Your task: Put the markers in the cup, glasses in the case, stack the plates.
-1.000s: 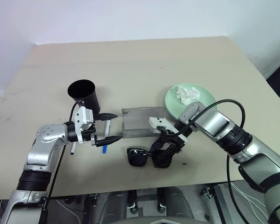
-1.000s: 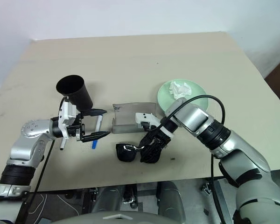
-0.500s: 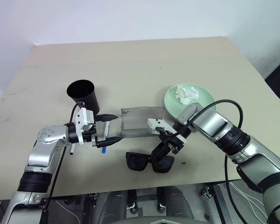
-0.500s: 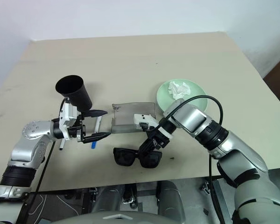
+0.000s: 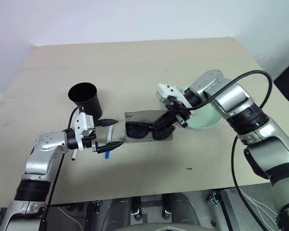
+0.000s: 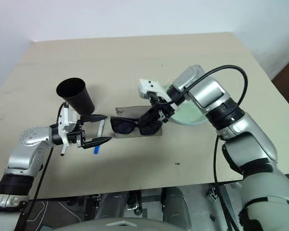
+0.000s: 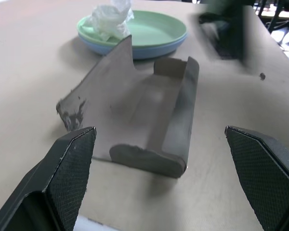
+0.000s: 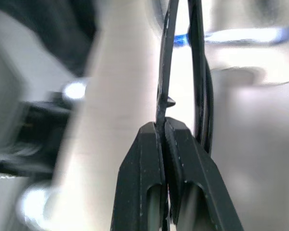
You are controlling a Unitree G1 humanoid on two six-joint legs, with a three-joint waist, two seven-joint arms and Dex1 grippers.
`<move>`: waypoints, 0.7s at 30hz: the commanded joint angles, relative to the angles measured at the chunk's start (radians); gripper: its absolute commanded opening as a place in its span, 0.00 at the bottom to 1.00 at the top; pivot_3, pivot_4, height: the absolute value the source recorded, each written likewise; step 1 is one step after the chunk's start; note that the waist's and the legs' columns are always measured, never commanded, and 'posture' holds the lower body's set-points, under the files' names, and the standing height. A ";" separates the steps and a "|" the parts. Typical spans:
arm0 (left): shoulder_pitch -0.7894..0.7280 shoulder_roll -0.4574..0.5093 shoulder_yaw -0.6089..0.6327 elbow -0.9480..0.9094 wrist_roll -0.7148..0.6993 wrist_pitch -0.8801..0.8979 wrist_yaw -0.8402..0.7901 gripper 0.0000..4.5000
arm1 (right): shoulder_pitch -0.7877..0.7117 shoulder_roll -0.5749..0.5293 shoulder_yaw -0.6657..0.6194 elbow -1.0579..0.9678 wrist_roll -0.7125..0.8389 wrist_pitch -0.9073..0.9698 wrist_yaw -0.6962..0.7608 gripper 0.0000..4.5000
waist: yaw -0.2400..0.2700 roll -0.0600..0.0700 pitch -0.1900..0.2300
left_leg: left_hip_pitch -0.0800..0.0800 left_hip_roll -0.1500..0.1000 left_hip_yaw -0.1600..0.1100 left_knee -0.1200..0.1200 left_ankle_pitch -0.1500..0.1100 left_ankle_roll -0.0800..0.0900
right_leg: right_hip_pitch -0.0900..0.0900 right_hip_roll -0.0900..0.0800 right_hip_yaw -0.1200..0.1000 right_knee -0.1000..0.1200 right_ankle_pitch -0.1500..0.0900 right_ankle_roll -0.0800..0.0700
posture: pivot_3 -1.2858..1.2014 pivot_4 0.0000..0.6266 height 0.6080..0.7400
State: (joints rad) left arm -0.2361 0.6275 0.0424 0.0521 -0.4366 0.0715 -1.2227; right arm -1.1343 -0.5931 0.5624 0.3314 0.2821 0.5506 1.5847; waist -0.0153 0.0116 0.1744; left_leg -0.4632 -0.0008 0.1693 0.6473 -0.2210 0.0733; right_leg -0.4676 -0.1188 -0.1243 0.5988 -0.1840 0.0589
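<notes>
Above the open case [image 5: 147, 131], near the middle of the table [image 5: 149, 67], my right gripper [image 5: 169, 117] has its jaws pinched tight on the glasses [image 6: 134, 126], gripping what looks in my right wrist view like a thin edge of the frame. That narrow hold is my worry: the glasses could pivot or slip from the pinch, and if I let go while they hang skewed they may catch on the case's wall or the tilted-up lid and end up half outside the tray. The case itself is light and loose on the table, so a nudge from the frame could slide it toward the plates [image 7: 149, 41] or the markers. My left gripper [image 5: 109, 133] hovers just beside the case with its jaws spread wide and nothing between them; a marker [image 5: 107, 151] lies under it, next to the black cup [image 5: 86, 98]. The glasses are black-framed with dark squarish lenses, and I cannot tell whether the arms are folded. The case is grey, a shallow rectangular tray with its translucent lid tilted up behind it, and the mint plate already sits on the blue one with a crumpled tissue [image 7: 108, 19] on top.
</notes>
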 commanded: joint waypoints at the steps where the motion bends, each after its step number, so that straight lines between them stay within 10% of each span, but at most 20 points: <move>1: 0.019 0.000 0.031 -0.067 -0.019 -0.007 0.025 1.00 | -0.081 0.041 -0.044 0.154 -0.064 -0.181 0.024 0.01 | 0.000 0.000 0.000 | 0.000 0.000 0.000 0.000 0.000 0.000 | 0.000 0.000 0.000 0.000 0.000 0.000 | 0.52 0.24 1.00; 21: 0.158 0.064 0.104 -0.215 -0.050 0.048 0.089 1.00 | -0.164 0.233 0.109 0.593 -0.123 -0.393 0.030 0.01 | -0.007 0.000 0.000 | 0.001 0.006 0.019 -0.002 0.002 -0.003 | -0.011 -0.004 0.002 0.014 0.001 -0.004 | 0.52 0.24 1.00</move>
State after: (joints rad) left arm -0.0810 0.6750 0.1106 -0.1225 -0.4673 0.1230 -1.1367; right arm -1.2969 -0.3703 0.6622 0.9295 0.1488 0.1539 1.6105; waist -0.0225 0.0120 0.1746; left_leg -0.4622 0.0059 0.1898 0.6455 -0.2191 0.0698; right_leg -0.4787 -0.1222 -0.1221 0.6127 -0.1824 0.0524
